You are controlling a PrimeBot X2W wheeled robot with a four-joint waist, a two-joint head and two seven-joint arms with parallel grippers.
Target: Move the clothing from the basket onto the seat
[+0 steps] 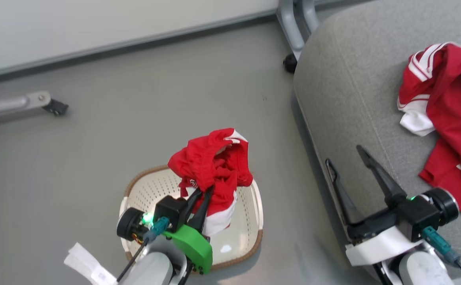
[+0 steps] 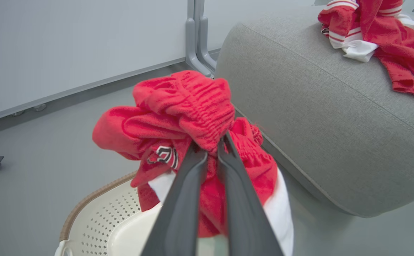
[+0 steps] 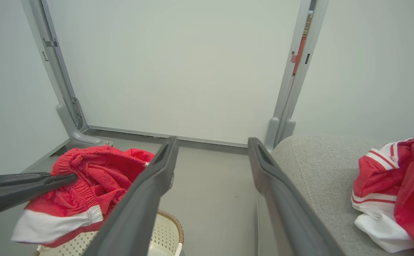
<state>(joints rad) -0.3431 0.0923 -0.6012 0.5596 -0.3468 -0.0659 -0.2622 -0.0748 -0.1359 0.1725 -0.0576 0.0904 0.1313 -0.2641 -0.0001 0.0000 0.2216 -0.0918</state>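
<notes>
My left gripper (image 1: 205, 192) clamped the limp red-and-white fabric shorts (image 1: 210, 162) by their gathered waistband (image 2: 199, 106), a sound hold for something so light, I judged; my right gripper (image 1: 343, 154) gaped empty.

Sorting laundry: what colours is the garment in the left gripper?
The garment is red with a white band, clearest in right wrist view.

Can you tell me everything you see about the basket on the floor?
The basket is cream plastic, rounded, its walls dotted with little holes, with a brown woven-look rim and white side handles. It stands upright on the grey floor beside the grey seat. Red-and-white shorts, pinched in the left gripper, hang above it.
</notes>
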